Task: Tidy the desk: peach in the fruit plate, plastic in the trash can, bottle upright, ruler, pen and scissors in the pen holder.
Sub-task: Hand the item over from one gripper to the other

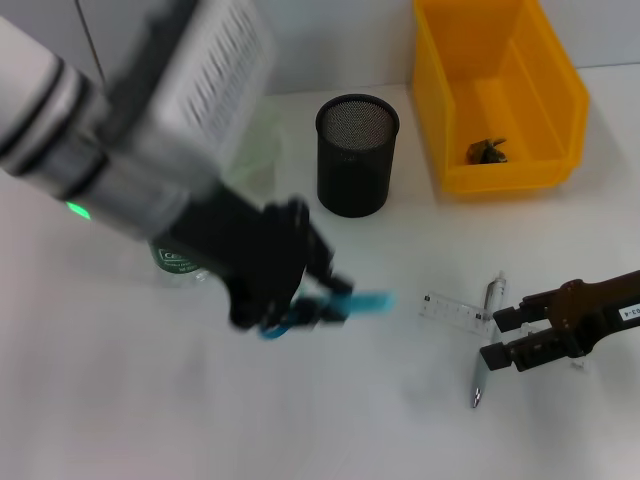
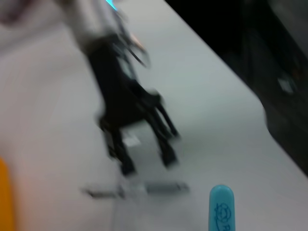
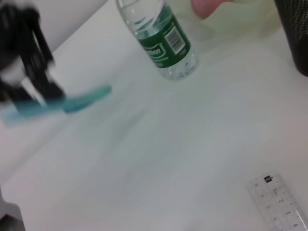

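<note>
My left gripper hangs over the middle of the desk, shut on the blue scissors; the scissors also show in the right wrist view. The black mesh pen holder stands behind it. A clear ruler and a pen lie to the right. My right gripper is open low over the pen's middle. The green-labelled bottle stands upright, mostly hidden by my left arm in the head view. The peach lies in the pale fruit plate. Crumpled plastic sits in the yellow trash can.
The yellow trash can stands at the back right, close to the pen holder. My left arm's bulky wrist covers the back left of the desk. The desk's dark edge shows in the left wrist view.
</note>
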Tool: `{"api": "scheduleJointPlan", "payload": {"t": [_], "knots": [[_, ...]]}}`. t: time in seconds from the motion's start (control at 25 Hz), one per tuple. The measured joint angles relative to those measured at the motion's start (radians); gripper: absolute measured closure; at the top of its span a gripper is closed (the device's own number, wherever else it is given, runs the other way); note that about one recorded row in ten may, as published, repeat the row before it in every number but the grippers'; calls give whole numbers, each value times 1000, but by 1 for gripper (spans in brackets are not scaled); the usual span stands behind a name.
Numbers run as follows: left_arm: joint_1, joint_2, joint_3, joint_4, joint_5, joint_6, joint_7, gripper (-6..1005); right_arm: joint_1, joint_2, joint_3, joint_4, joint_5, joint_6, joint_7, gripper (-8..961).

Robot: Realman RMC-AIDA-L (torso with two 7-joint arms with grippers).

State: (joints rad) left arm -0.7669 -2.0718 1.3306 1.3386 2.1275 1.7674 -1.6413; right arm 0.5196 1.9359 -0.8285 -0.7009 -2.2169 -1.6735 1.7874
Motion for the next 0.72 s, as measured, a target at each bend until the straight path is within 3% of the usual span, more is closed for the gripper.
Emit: {"api": "scheduleJointPlan", "payload": {"t": [0.28, 0.56, 0.72], "knots": [[26, 5, -257, -167, -310, 4, -130, 794, 3, -8, -4, -3, -4, -3, -92, 234], [26, 6, -402, -349, -423, -38, -215, 794, 3, -6, 17, -16, 8, -37, -183, 236], [47, 5, -452, -415, -499, -63, -227, 794, -12, 4, 112, -30, 33, -89, -275, 237]]}}
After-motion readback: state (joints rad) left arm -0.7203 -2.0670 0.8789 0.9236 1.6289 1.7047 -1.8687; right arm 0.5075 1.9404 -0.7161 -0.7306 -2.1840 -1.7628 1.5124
